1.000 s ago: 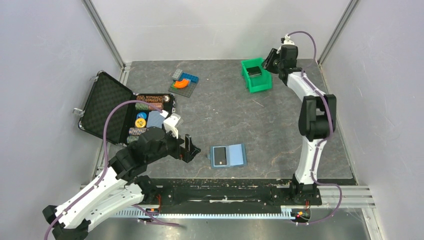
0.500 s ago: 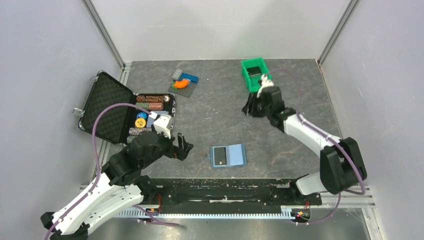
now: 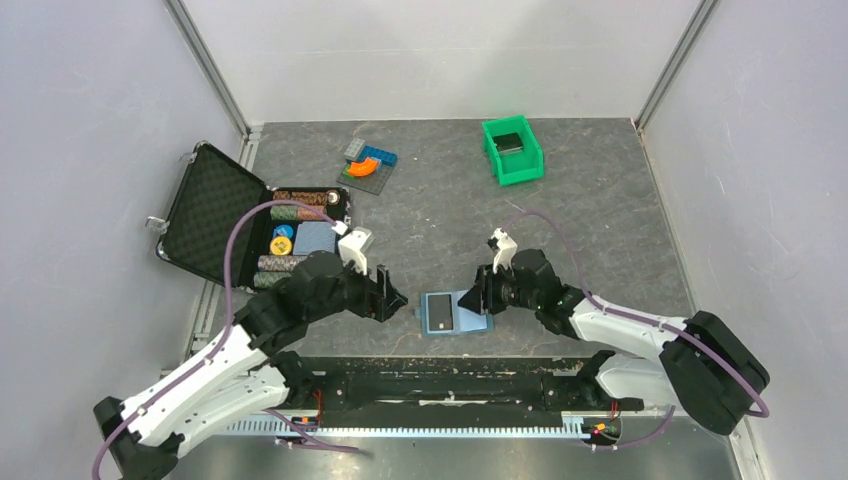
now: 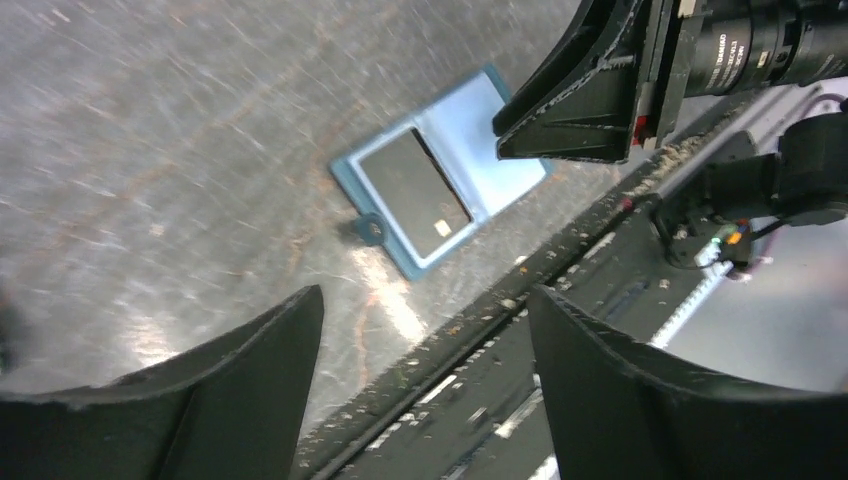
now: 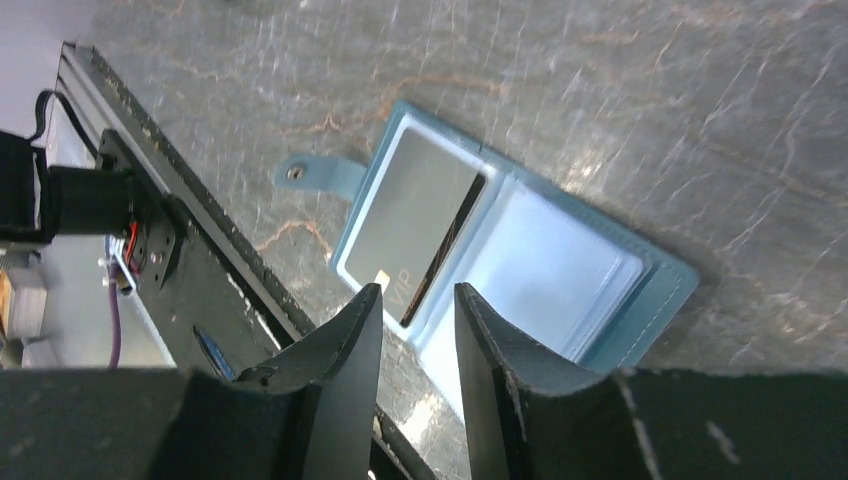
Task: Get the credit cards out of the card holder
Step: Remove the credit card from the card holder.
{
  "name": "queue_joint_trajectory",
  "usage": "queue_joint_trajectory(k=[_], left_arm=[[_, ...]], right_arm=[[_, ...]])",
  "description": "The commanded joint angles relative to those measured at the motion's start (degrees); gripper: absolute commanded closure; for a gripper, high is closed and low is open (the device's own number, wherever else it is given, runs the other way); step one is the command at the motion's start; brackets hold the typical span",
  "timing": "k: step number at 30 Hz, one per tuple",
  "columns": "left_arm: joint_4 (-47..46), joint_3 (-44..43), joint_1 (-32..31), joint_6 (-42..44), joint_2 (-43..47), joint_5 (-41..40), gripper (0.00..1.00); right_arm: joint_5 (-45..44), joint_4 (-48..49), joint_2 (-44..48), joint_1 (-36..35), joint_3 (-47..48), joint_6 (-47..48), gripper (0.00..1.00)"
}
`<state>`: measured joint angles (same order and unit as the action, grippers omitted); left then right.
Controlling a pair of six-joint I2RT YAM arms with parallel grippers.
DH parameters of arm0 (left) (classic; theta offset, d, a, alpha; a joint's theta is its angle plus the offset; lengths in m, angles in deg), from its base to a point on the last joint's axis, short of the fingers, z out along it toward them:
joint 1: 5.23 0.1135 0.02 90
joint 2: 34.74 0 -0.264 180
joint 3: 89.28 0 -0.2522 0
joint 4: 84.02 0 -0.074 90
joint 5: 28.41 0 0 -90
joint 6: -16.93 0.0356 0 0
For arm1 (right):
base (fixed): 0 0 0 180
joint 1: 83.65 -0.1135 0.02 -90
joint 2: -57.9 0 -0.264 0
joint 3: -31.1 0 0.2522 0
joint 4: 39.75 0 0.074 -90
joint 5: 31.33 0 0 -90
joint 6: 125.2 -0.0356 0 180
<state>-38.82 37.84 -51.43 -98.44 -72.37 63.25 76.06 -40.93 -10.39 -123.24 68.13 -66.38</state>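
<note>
The card holder [image 3: 470, 323] lies open near the table's front edge, also in the left wrist view [image 4: 470, 140] and the right wrist view [image 5: 560, 265]. A dark credit card [image 3: 438, 314] marked VIP sits in its left half [image 4: 415, 182] [image 5: 410, 225]. The right half's slots look empty. My right gripper [image 3: 480, 296] hovers just above the card holder's right half, its jaws [image 5: 417, 290] a narrow gap apart and holding nothing. My left gripper [image 3: 392, 298] is wide open [image 4: 422, 293] and empty, just left of the card holder and not touching it.
A green bin [image 3: 522, 168] at the back right holds another dark card [image 3: 509, 143]. An open black case [image 3: 212, 212] with poker chips [image 3: 300, 198] stands at the left. Coloured blocks [image 3: 367, 163] lie at the back middle. The metal rail [image 3: 450, 380] runs along the front edge.
My right arm has swung from the green bin at the back down to the card holder at the front. My left gripper has shifted slightly right, toward the card holder.
</note>
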Motion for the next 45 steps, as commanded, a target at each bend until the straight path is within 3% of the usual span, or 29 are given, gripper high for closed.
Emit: queue_joint_trajectory(k=[1, 5, 9, 13, 26, 36, 40, 45], left_arm=[[-10.1, 2.3, 0.1, -6.9, -4.6, 8.2, 0.28], [-17.6, 4.5, 0.1, -10.3, -10.7, 10.3, 0.61], [-27.0, 7.4, 0.1, -12.9, -16.8, 12.9, 0.79], [-30.4, 7.6, 0.1, -12.4, -24.8, 15.0, 0.93], [-45.4, 12.1, 0.1, -14.4, -35.6, 16.3, 0.98], [-49.4, 12.9, 0.1, -15.9, -43.2, 12.0, 0.98], [-49.2, 13.9, 0.1, -15.7, -43.8, 12.2, 0.98], [-48.9, 17.2, 0.1, -15.9, -39.6, 10.1, 0.98]], right_arm=[[1.5, 7.7, 2.4, -1.3, -4.4, -1.7, 0.65], [0.4, 10.2, 4.3, -1.4, -7.9, -1.6, 0.66], [-1.4, 8.8, 4.6, -1.4, -8.9, 0.9, 0.65], [-1.7, 10.0, 5.0, -1.4, -10.2, 1.0, 0.66], [4.8, 19.8, 4.2, -1.5, -11.3, -6.4, 0.68], [6.9, 28.0, -5.7, -1.5, -10.8, -10.0, 0.7], [10.0, 33.8, -10.8, -1.5, -11.8, -11.9, 0.73], [8.7, 34.2, -12.5, -1.5, -12.8, -12.0, 0.75]])
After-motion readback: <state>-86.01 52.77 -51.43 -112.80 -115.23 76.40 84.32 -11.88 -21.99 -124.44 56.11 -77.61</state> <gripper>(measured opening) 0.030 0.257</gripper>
